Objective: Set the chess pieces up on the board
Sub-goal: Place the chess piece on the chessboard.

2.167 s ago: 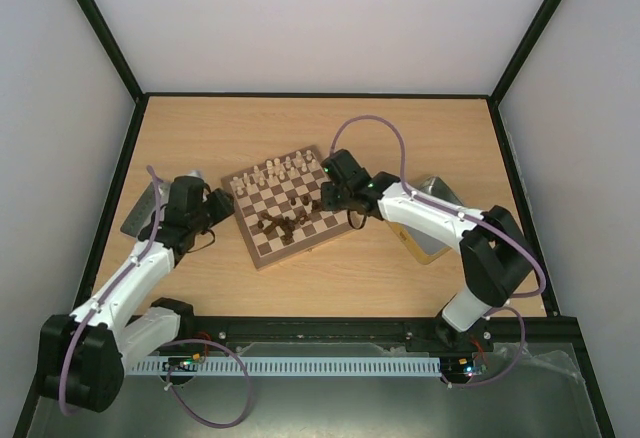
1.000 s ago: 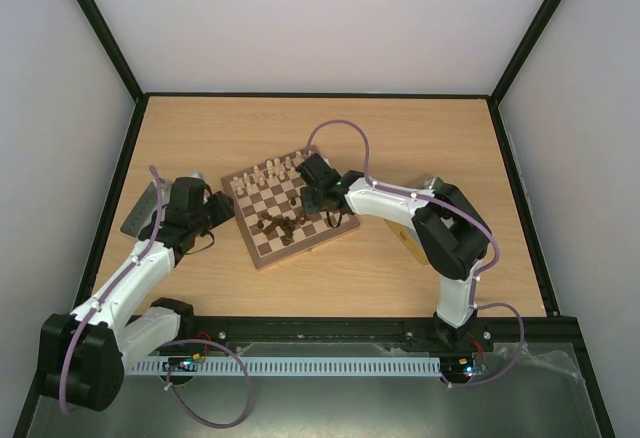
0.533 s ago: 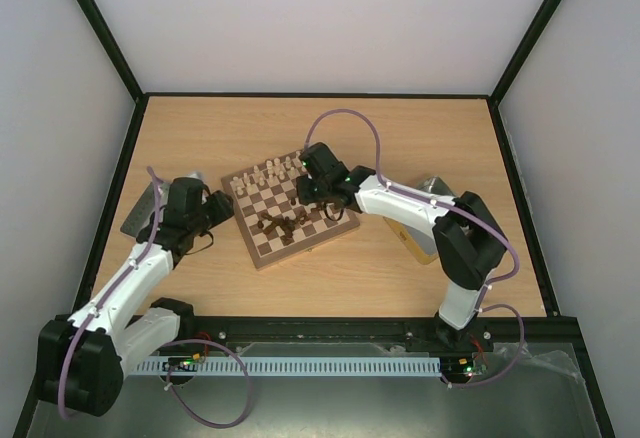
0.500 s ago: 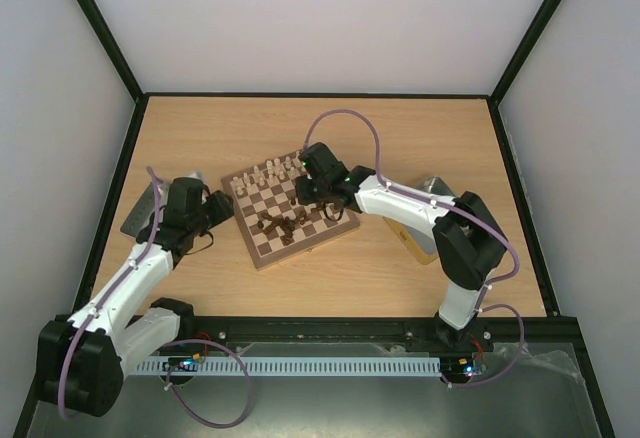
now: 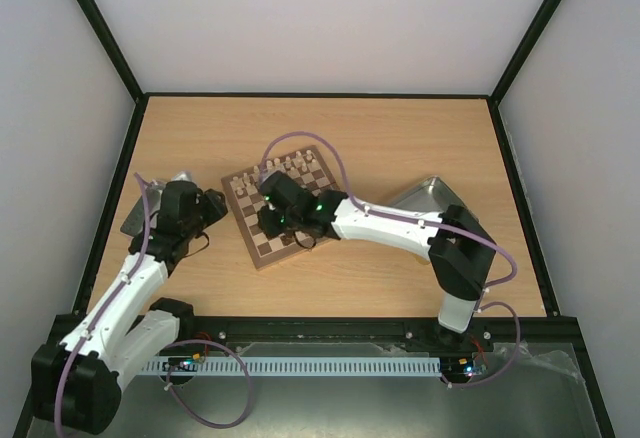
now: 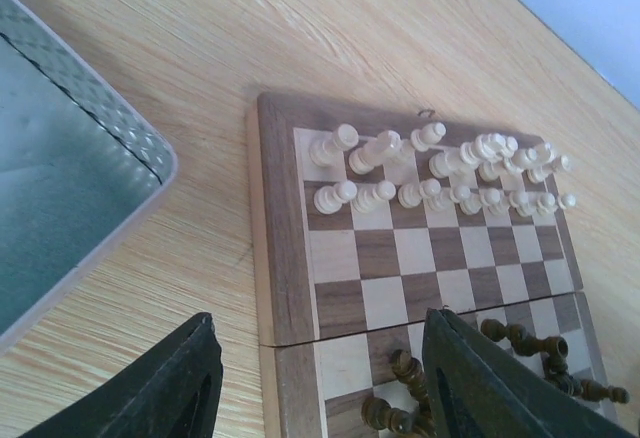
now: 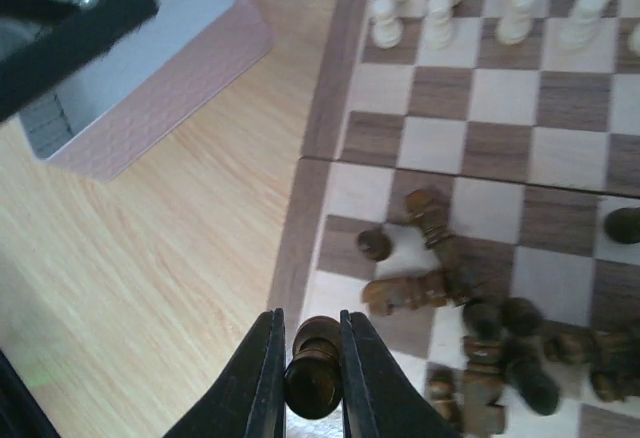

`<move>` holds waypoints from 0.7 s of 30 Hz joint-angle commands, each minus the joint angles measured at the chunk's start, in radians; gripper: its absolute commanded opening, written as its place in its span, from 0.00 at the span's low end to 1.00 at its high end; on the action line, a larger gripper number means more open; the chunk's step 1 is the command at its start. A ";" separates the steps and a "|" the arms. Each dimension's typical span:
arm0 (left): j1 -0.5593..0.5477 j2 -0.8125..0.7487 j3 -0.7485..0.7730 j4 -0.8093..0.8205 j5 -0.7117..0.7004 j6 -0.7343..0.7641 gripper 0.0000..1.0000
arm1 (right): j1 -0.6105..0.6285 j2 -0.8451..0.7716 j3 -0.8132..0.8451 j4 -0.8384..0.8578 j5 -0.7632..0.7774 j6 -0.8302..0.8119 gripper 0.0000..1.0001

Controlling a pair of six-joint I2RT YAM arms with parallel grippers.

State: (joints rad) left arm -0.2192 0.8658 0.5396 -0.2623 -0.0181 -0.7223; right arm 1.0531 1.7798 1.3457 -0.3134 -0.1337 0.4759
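Note:
The board lies mid-table. Cream chess pieces stand in two rows along its far side, also seen in the left wrist view and right wrist view. Several dark brown pieces lie in a heap on the near half, also in the left wrist view. My right gripper is shut on an upright dark brown piece over the board's near-left corner. My left gripper is open and empty, just off the board's left edge.
A silver metal tray lies left of the board, under my left arm, and shows in the left wrist view. A second silver tray lies to the right. The black frame rails bound the table.
My right arm has swung left across the board, from its right side to its near-left corner, with a dark piece in its jaws. My left arm barely shifted.

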 commanded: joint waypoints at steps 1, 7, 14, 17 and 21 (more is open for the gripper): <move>0.010 -0.052 0.015 -0.038 -0.087 -0.028 0.58 | 0.072 0.044 0.020 -0.044 0.102 -0.024 0.12; 0.019 -0.086 0.003 -0.034 -0.098 -0.039 0.59 | 0.125 0.119 0.025 -0.053 0.155 -0.029 0.12; 0.023 -0.072 0.003 -0.029 -0.084 -0.037 0.59 | 0.131 0.168 0.029 -0.048 0.206 -0.032 0.12; 0.023 -0.068 0.003 -0.026 -0.080 -0.036 0.59 | 0.132 0.180 0.029 -0.044 0.190 -0.033 0.13; 0.023 -0.064 -0.001 -0.024 -0.074 -0.037 0.60 | 0.133 0.186 0.022 -0.036 0.159 -0.030 0.14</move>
State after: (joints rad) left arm -0.2016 0.7963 0.5396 -0.2810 -0.0902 -0.7528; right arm 1.1797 1.9518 1.3502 -0.3401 0.0231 0.4526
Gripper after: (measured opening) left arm 0.596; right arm 0.133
